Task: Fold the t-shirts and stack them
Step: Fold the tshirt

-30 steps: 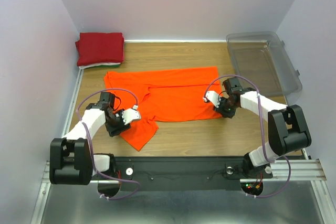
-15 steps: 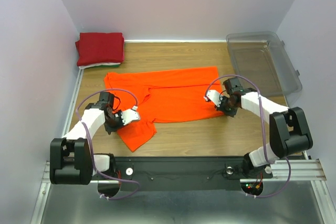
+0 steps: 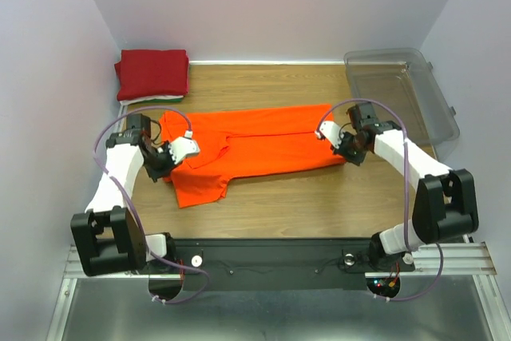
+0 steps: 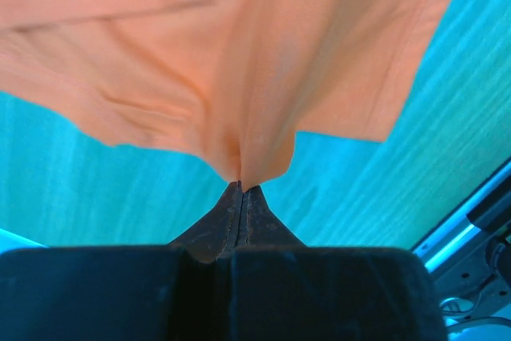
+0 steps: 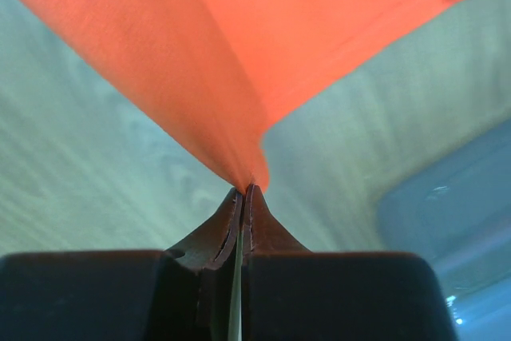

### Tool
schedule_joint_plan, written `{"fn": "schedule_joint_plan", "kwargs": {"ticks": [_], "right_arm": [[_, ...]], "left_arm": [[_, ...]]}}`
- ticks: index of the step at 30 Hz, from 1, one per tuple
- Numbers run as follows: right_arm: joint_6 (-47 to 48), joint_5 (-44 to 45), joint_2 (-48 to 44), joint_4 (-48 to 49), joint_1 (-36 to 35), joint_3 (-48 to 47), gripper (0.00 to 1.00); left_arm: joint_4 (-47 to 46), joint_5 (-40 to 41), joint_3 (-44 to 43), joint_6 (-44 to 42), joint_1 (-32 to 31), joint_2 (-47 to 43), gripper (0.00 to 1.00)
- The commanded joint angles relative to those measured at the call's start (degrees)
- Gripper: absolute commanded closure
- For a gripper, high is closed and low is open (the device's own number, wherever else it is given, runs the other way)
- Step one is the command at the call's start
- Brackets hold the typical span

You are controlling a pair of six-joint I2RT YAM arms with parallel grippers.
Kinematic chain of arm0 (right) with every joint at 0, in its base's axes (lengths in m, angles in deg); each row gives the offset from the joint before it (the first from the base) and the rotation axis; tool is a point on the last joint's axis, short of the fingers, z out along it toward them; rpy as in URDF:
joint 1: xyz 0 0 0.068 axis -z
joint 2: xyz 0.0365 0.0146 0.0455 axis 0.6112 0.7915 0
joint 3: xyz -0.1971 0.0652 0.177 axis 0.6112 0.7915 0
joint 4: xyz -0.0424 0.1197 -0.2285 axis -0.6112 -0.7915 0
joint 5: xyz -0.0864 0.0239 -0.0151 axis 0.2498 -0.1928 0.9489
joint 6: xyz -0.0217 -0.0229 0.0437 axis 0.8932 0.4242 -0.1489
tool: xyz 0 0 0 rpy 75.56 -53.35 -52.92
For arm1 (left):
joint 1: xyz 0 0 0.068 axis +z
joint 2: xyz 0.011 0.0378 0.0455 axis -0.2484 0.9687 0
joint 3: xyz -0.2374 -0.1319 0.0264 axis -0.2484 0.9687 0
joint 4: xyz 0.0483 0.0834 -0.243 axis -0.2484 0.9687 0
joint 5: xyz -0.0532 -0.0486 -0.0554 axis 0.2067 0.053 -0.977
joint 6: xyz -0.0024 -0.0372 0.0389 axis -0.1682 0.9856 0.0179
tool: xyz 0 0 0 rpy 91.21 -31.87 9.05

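Note:
A bright orange t-shirt [image 3: 255, 145] lies spread across the middle of the wooden table, one sleeve hanging toward the near edge. My left gripper [image 3: 165, 164] is shut on its left edge; in the left wrist view the cloth [image 4: 239, 53] rises bunched from the closed tips [image 4: 242, 185]. At the shirt's right corner my right gripper [image 3: 348, 155] is shut too, with a taut fold of orange cloth [image 5: 263, 37] pinched at its tips [image 5: 246, 188]. A folded dark red t-shirt [image 3: 153, 73] sits in the far left corner, with white and green edges [image 3: 148, 101] under it.
A clear plastic bin [image 3: 403, 93] stands at the far right of the table. Walls close in on the left, back and right. Bare wood [image 3: 303, 197] shows between the orange shirt and the arm bases.
Both grippers have closed on the orange shirt's near edge and moved away from the bases, pulling that edge with them. The sleeve at the near left has shifted left and farther in.

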Motion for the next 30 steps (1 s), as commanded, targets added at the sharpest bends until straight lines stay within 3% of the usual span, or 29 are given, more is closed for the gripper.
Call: {"fn": "schedule_joint_plan", "kwargs": {"ticks": [1, 16, 21, 22, 23, 24, 25, 30], "right_arm": [[1.0, -0.2, 4.3, -1.2, 1.4, -7.0, 0.99], [2.9, -0.3, 26.4, -4.5, 3.5, -34.7, 0.99], [2.6, -0.2, 34.5, -4.9, 3.5, -41.6, 0.98], [2.3, 0.2, 35.6, -4.9, 3.5, -42.3, 0.96], [2.2, 0.7, 36.8, -4.9, 3.5, -43.9, 0.87], [2.0, 1.3, 37.9, -4.9, 3.5, -44.7, 0.74], [0.8, 2.4, 39.7, -4.8, 3.5, -45.4, 0.5], [-6.4, 0.4, 38.8, -5.0, 4.3, -48.3, 0.39]], "left_arm": [[3.8, -5.3, -7.7, -0.1, 1.1, 4.2, 1.0], [6.4, -11.2, -34.2, 2.7, 2.6, 28.4, 1.0], [4.8, -11.7, -39.5, 5.4, 2.7, 35.3, 1.0], [2.5, -11.6, -40.2, 6.6, 2.7, 36.1, 0.95], [1.1, -11.4, -40.6, 8.3, 2.8, 37.6, 0.92], [0.2, -11.4, -40.9, 9.0, 2.9, 38.3, 0.83], [-1.4, -11.4, -41.4, 10.7, 3.0, 39.5, 0.76], [-3.9, -11.7, -40.2, 14.3, 5.4, 38.6, 0.51]]}}
